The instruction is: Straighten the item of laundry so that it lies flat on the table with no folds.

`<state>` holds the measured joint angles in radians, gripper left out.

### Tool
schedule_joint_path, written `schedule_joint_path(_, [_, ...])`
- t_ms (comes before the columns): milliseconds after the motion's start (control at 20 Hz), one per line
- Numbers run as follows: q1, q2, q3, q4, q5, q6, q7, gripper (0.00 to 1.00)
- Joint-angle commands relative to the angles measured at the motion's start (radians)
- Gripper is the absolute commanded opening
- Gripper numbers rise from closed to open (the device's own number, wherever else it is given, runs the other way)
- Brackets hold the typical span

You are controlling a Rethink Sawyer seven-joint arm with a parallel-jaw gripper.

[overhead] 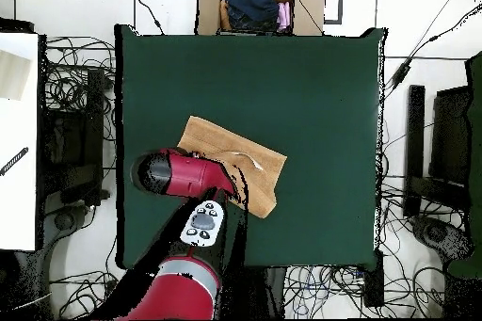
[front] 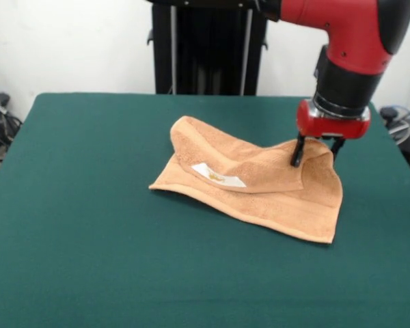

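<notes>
Open table all round — only the rumpled towel obstructs.

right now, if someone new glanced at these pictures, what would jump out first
The peach towel stands out against the dark green table, lying near the middle with one side folded over and a white label showing. The red and black arm comes down at the picture's right, its tool at the towel's raised far corner. In the overhead view, a box of clothes sits beyond the table's far edge.
</notes>
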<state>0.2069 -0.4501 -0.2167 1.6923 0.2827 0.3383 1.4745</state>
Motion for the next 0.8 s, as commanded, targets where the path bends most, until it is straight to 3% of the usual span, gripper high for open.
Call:
schedule_joint_path(50, [0.007,0.003,0.101,0.017,0.049,-0.036,0.258,1.0])
schedule_joint_path(450, [0.007,0.006,0.101,0.015,0.048,-0.032,0.254,1.0])
schedule_joint_path(800, [0.059,0.019,0.076,0.021,0.063,-0.018,0.296,1.0])
